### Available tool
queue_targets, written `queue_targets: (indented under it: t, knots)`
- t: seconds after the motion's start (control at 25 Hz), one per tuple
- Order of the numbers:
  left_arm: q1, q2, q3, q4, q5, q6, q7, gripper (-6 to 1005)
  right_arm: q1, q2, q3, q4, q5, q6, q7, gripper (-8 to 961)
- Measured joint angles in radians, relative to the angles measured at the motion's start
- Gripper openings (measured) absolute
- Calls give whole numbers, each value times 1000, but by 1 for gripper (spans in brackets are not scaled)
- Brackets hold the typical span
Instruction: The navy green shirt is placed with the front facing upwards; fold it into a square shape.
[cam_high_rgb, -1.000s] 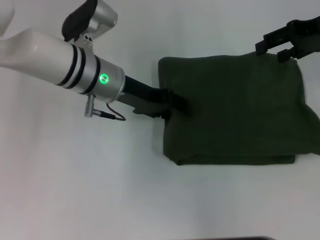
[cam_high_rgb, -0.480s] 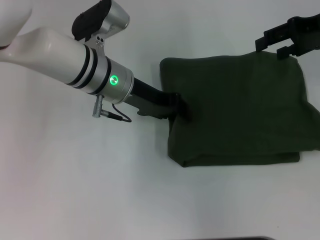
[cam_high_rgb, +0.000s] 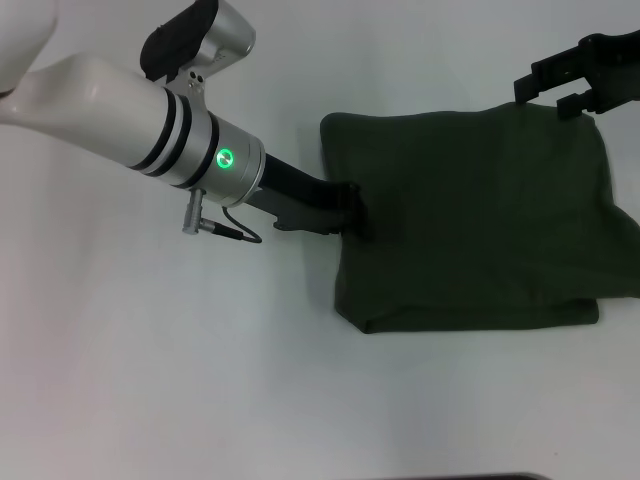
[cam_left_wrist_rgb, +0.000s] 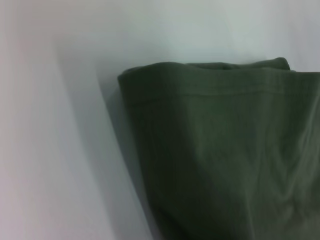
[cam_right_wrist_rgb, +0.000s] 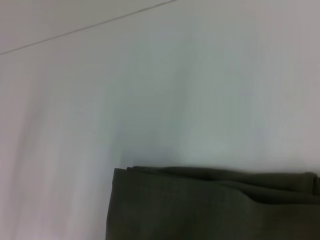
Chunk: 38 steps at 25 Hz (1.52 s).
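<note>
Folded navy green shirt (cam_high_rgb: 470, 220) centre-right on plain white worktop (cam_high_rgb: 150, 380); left pincer (cam_high_rgb: 352, 210) at its edge, right pincer (cam_high_rgb: 570, 88) upper right, left fingers' state indiscernible, right fingers wide open.

Left arm (cam_high_rgb: 110, 95): white shell, silver wrist with black rings, green light (cam_high_rgb: 227, 158), thin black cable (cam_high_rgb: 235, 232). Both grippers black.
</note>
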Motion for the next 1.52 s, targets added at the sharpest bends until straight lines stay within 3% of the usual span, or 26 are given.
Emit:
queue_targets:
  t: [0.2,0.44,0.68,1.08,1.52]
  knots:
    - [12,5,-16,-1,-2,6,4,111,-1,-2,3,-2,0,-1,0,822]
    - [93,34,-66,-72,-1,49,-4,101,-3,-6,9,2,0,-1,0,822]
    - [180,79,-149,-134,5,113,-7,100,1,-11,9,4,0,0,2,822]
    - [275,130,-202,-159,6,142,-20,98,5,-17,9,4,0,-2,8,822]
    - [322,133,-270,-193,10,172,11,116,9,-17,9,5,0,-2,10,823]
